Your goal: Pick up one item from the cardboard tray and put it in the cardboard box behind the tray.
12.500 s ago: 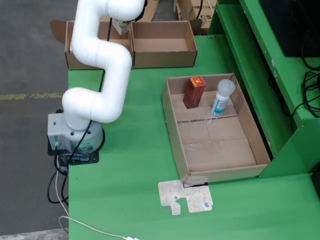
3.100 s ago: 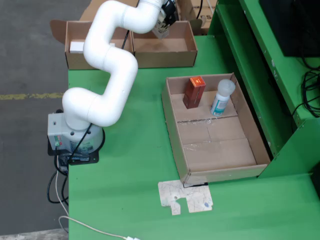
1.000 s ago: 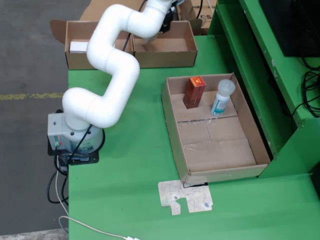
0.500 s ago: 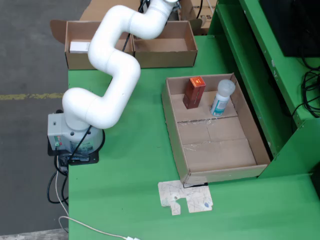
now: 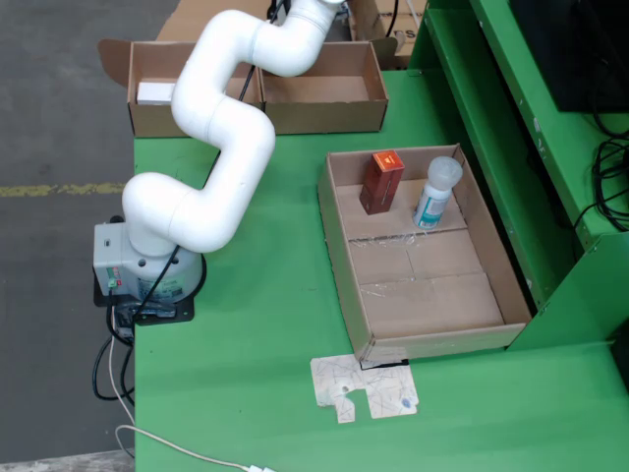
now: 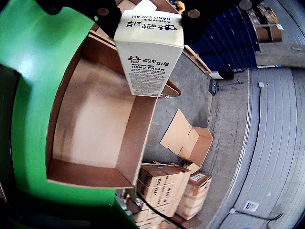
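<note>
In the wrist view my gripper [image 6: 148,16] is shut on a white hand cream carton [image 6: 150,52], its dark fingers [image 6: 102,13] pressing the carton's sides. The carton hangs over the far rim of an empty cardboard box [image 6: 133,143]. In the fixed view that box [image 5: 319,116] stands behind the cardboard tray [image 5: 339,256], and the white arm [image 5: 231,59] reaches over it, with the gripper cut off by the top edge. A red box [image 5: 381,180] and a white bottle [image 5: 435,192] stand upright at the tray's back end.
A second cardboard box [image 5: 157,120] at the back left holds a white item [image 5: 155,91]. A flat cardboard scrap [image 5: 366,386] lies in front of the tray. Green shelving [image 5: 491,108] rises along the right. Beyond the table edge are stacked cartons [image 6: 164,183] on the floor.
The arm swung from over the back left box to over the right one. Then its wrist and the carton rose out of the fixed view's top edge.
</note>
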Controlling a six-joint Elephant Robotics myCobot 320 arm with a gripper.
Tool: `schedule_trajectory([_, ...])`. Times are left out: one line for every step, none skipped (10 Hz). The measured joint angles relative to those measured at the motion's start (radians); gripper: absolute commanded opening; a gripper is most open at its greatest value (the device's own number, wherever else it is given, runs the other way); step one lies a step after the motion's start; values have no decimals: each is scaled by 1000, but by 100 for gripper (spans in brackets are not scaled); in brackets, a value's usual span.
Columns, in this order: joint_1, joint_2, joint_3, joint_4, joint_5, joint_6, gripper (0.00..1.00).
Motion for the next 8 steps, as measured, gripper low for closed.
schedule_trajectory([-6, -5, 0, 2, 3, 18, 0])
schedule_trajectory([-2, -8, 0, 11, 0, 29, 0])
schedule_trajectory([3, -12, 0, 18, -6, 41, 0])
schedule_trajectory([0, -14, 0, 18, -2, 52, 0])
schedule_trajectory([-3, -14, 0, 18, 12, 75, 0])
schedule_trajectory([-3, -14, 0, 18, 14, 78, 0])
schedule_trajectory([-11, -14, 0, 8, 52, 104, 0])
schedule_trajectory([-11, -18, 0, 8, 86, 136, 0])
